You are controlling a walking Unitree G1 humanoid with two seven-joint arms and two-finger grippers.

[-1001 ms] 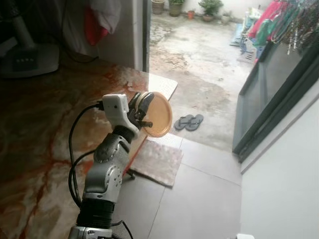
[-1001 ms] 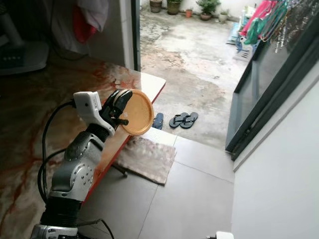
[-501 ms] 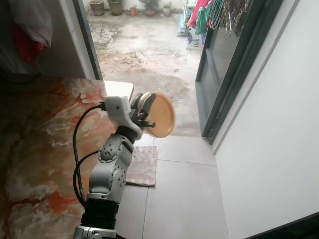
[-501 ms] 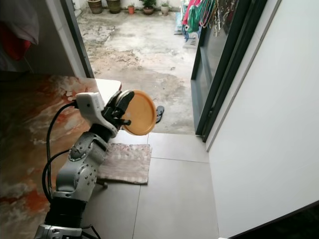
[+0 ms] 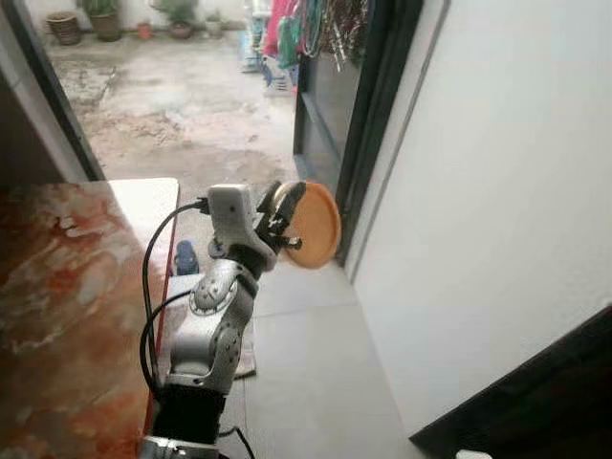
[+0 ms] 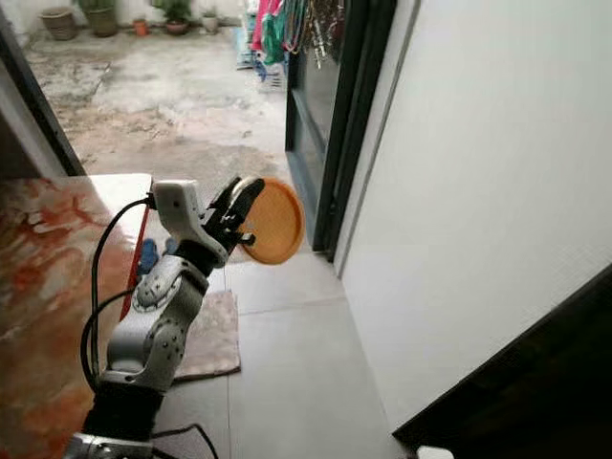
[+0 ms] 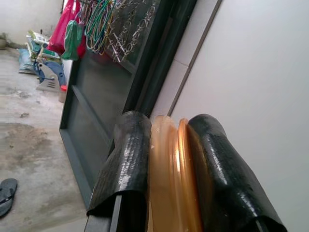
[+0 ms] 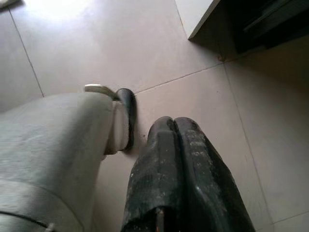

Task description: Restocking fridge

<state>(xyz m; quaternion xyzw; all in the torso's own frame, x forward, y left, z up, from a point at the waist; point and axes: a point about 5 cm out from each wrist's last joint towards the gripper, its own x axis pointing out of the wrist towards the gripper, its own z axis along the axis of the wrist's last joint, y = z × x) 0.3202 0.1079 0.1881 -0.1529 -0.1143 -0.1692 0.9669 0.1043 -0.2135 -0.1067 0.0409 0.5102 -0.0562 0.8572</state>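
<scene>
- the left gripper (image 5: 283, 212) is raised in front of the robot, its two long black fingers (image 7: 126, 164) clamped on the rim of an orange plastic plate (image 5: 313, 226) — a round, shallow, slightly translucent disc held on edge, its face turned toward the white wall.
- in the left wrist view the plate (image 7: 170, 179) sits pinched between the rubbery, faintly ribbed finger pads, its glossy edge showing as two amber ridges.
- the left arm is silver, with a white wrist block and a black cable looping down beside it.
- the right gripper (image 8: 175, 145) hangs low over the floor, its two matte black fingers pressed together with nothing between them; a grey rounded part of the robot's body lies just beside it.
- a marble-patterned tabletop (image 5: 57, 277), glossy red-brown with pale veins and a red edge, lies to the robot's left.
- the floor (image 6: 287, 363) is large pale tiles with thin grout lines; a small textured mat (image 6: 212, 335) lies on it near the table.
- a smooth white wall (image 5: 497, 191) fills the right side, meeting a dark door frame (image 5: 368, 115).
- beyond the doorway is a rough, wet-looking concrete yard (image 5: 163, 105) with potted plants (image 5: 105, 14) and bright hanging clothes (image 6: 277, 24).
</scene>
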